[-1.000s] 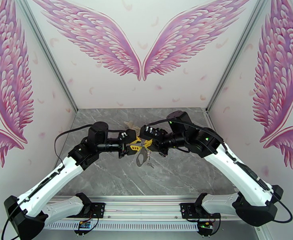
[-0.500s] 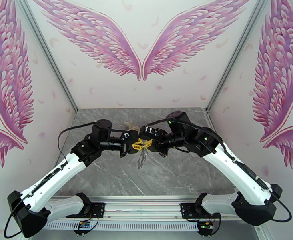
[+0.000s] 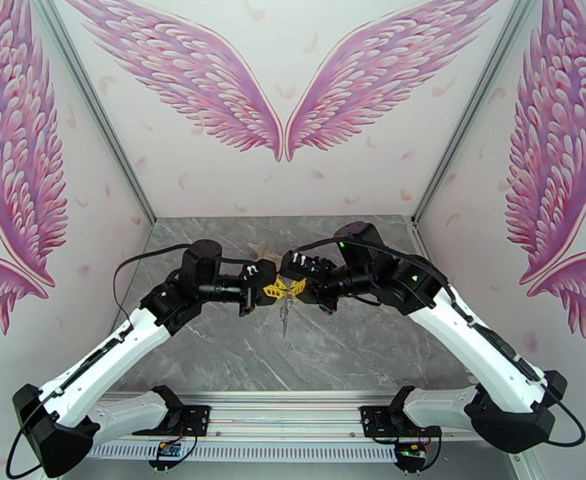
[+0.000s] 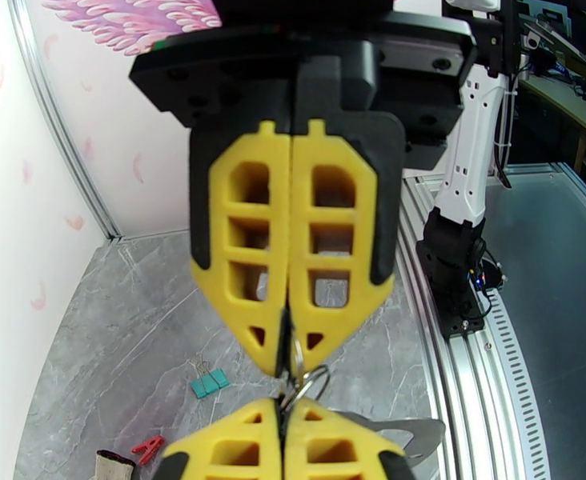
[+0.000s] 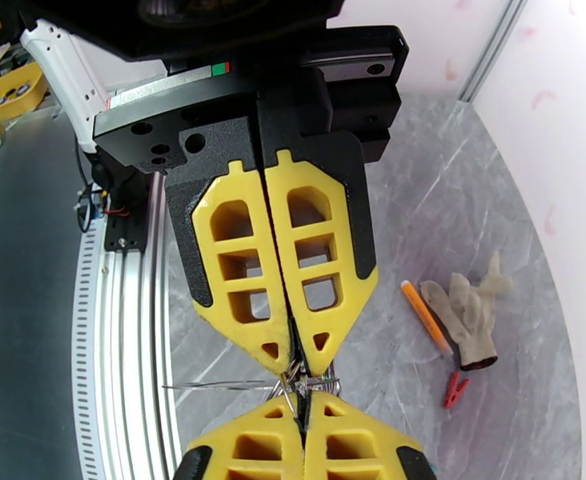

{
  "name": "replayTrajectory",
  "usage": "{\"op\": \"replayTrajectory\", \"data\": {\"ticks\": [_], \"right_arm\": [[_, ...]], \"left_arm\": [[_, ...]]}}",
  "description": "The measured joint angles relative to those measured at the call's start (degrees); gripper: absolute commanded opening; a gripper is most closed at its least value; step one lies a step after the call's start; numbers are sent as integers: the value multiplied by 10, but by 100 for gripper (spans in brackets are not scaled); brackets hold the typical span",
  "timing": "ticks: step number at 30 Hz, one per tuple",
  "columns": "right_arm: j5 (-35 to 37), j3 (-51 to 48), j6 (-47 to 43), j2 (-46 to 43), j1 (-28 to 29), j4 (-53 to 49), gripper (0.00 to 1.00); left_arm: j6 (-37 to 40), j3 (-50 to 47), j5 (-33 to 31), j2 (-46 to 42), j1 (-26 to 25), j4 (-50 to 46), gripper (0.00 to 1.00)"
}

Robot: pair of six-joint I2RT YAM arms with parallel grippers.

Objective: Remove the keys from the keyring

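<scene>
**Keyring [image 3: 284, 315] dangles where left gripper [image 4: 286, 366] and right gripper [image 5: 295, 368] meet**

The grey marble table [image 3: 213, 354] has both arms at its near edge. The left arm [image 3: 125, 346] reaches in from the left and the right arm [image 3: 469, 330] from the right. They meet tip to tip above the middle of the table.

Both grippers have their yellow fingers pressed together with no gap.

On the table, on the far side of the grippers, lies a pale glove [image 5: 465, 310]. An orange pen [image 5: 425, 318] lies just beside it.

The keyring hangs just below the touching fingertips, toward the near side. From above it is turned edge-on and shows as a thin grey sliver. In the right wrist view it is a fine line running toward the near rail.

A red clip [image 5: 453, 390] lies near the glove's cuff, and a teal binder clip lies a little apart from it.

Between the two sets of fingertips sits a tangle of small rings [image 4: 313, 384], and each gripper pinches it. One ring comes out of the seam of the left fingertips, and the rest runs into the right fingertips.

The keys [image 3: 286, 330] hang at the low end of the sliver, too small to tell one from another.
</scene>
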Motion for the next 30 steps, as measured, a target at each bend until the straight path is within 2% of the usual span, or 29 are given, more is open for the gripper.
{"op": "replayTrajectory", "data": {"ticks": [9, 18, 24, 30], "right_arm": [[-6, -9, 0, -16, 0, 14, 0], [3, -25, -2, -21, 0, 31, 0], [12, -40, -3, -21, 3, 31, 0], [25, -53, 0, -26, 7, 50, 0]], "left_arm": [[-76, -55, -17, -49, 0, 84, 0], [-156, -81, -22, -56, 2, 141, 0], [-201, -95, -21, -64, 2, 211, 0], [-223, -97, -39, -64, 2, 244, 0]]}}
